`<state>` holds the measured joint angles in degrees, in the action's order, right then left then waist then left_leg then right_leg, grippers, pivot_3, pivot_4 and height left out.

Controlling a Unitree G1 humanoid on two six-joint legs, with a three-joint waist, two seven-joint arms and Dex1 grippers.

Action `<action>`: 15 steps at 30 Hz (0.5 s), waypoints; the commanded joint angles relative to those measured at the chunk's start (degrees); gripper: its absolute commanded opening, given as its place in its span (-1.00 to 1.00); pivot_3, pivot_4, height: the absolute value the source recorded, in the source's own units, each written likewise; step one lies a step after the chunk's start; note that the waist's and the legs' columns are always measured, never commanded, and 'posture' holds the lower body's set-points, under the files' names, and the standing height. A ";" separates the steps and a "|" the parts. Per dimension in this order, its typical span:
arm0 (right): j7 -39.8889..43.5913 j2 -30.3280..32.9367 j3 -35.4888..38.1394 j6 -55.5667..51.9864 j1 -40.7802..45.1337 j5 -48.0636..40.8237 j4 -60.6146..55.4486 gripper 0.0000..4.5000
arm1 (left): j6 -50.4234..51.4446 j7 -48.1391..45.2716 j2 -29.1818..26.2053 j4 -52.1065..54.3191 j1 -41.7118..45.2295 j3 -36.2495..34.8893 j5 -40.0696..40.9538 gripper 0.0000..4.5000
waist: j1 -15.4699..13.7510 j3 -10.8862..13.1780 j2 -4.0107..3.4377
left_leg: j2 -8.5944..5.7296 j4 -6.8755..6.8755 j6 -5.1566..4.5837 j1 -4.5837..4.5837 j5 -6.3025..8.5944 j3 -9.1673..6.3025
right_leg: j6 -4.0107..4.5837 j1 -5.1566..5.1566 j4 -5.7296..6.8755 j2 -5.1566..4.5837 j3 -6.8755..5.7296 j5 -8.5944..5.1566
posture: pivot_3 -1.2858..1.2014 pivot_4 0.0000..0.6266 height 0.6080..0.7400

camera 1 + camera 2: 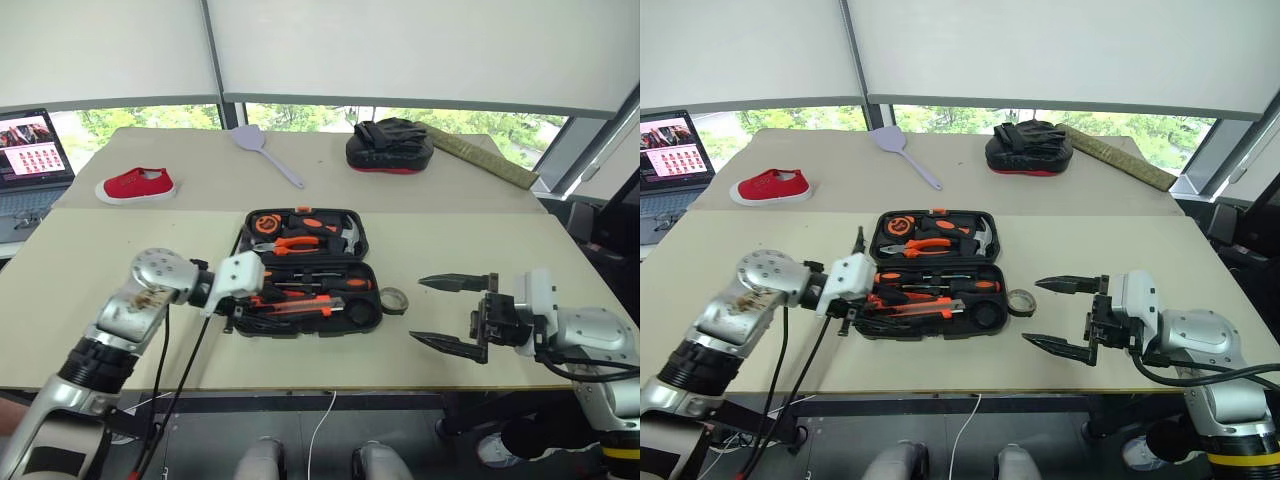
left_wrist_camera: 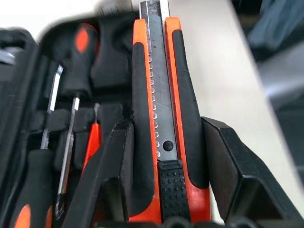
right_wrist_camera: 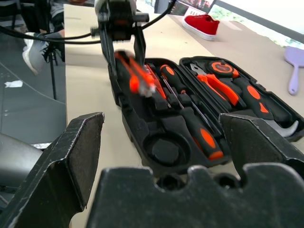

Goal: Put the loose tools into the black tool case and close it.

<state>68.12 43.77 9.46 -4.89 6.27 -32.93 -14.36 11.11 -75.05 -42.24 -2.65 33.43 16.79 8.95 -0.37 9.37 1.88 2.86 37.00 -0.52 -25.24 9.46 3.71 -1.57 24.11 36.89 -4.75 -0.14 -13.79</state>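
Left gripper, fingers clamped on the sides of the orange-black utility knife, holds it over the near-left edge of the open tool case; right gripper, fingers spread wide and empty, hangs level above the table to the right of the case. Table: pale tabletop bearing all items below except the laptop. Black tool case: lying open at the table's middle, both halves flat, lid half on the far side, tray half on the near side. Lid half holds a tape measure, orange-handled pliers and a hammer in moulded slots. Tray half holds orange-and-black handled screwdrivers lying lengthwise, with an empty round recess at its right end. Laptop: open, screen lit, beyond the table's far-left edge. Black-and-red padded mitt: far side of the table, right of centre, well apart from the case. Red shoe: far left, near the laptop. Lilac fly swatter: far side, between shoe and mitt, handle pointing toward the case. Small grey tape roll: lying flat on the table just beside the case's near-right corner, between the case and the right gripper; whether it touches the case cannot be told.
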 commanded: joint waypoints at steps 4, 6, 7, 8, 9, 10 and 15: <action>-1.46 -0.10 1.55 -0.49 -0.70 -0.84 -3.45 1.00 | -0.26 2.78 1.35 -3.45 2.82 1.36 -5.02 -0.26 | -0.30 0.00 0.00 | -0.02 0.02 0.00 0.00 0.00 0.00 | -0.03 0.00 -0.02 0.01 0.09 0.01 | 0.03 -0.52 1.00; -1.85 -0.36 1.37 -0.57 -0.87 -0.86 -3.76 1.00 | -0.38 3.12 1.52 -3.54 2.58 1.69 -5.93 -0.26 | -0.34 0.00 0.00 | -0.02 0.03 -0.01 -0.01 0.00 0.00 | -0.02 0.00 -0.04 0.01 0.11 0.02 | 0.03 -0.52 1.00; -2.00 -0.48 1.28 -0.60 -0.95 -0.85 -3.92 1.00 | -0.62 2.84 1.39 -3.40 2.33 1.92 -6.27 -0.26 | -0.41 0.00 0.00 | -0.03 0.03 -0.01 -0.01 0.00 0.00 | 0.01 -0.02 -0.04 0.01 0.13 0.05 | 0.03 -0.52 1.00; -2.10 -0.56 1.22 -0.62 -0.99 -0.83 -4.01 1.00 | -0.77 2.41 1.18 -3.21 2.11 2.11 -6.47 -0.26 | -0.46 0.00 0.00 | -0.03 0.03 0.00 -0.01 0.00 0.00 | 0.06 -0.01 -0.03 0.01 0.13 0.08 | 0.03 -0.52 1.00; -2.17 -0.64 1.18 -0.62 -0.99 -0.80 -4.03 1.00 | -0.73 2.17 0.95 -3.01 1.90 2.19 -6.58 -0.26 | -0.45 0.00 0.00 | -0.03 0.04 0.00 -0.01 0.00 0.00 | 0.07 -0.02 -0.03 0.01 0.13 0.08 | 0.03 -0.52 1.00; -2.21 -0.71 1.12 -0.58 -0.91 -0.78 -3.89 1.00 | -0.79 1.75 0.67 -2.89 1.74 2.28 -6.66 -0.26 | -0.42 0.00 0.00 | -0.03 0.05 0.00 -0.01 0.00 0.00 | 0.06 -0.03 -0.03 0.01 0.13 0.08 | 0.03 -0.52 1.00; -2.41 -1.11 0.74 -0.38 -0.24 -0.56 -3.25 1.00 | -1.43 0.66 -0.53 -2.31 1.14 2.61 -7.84 -0.26 | -0.34 0.00 -0.01 | -0.02 0.06 0.00 0.00 0.00 0.00 | 0.10 -0.01 -0.02 0.03 0.15 0.10 | 0.03 -0.52 1.00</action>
<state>66.02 42.91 9.48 -5.43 5.52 -32.90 -16.68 10.11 -73.83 -41.48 -5.47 35.22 18.83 2.35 -0.71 9.36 1.88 2.84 37.05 -0.53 -25.24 9.46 3.71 -1.46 24.10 36.87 -4.71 0.01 -13.68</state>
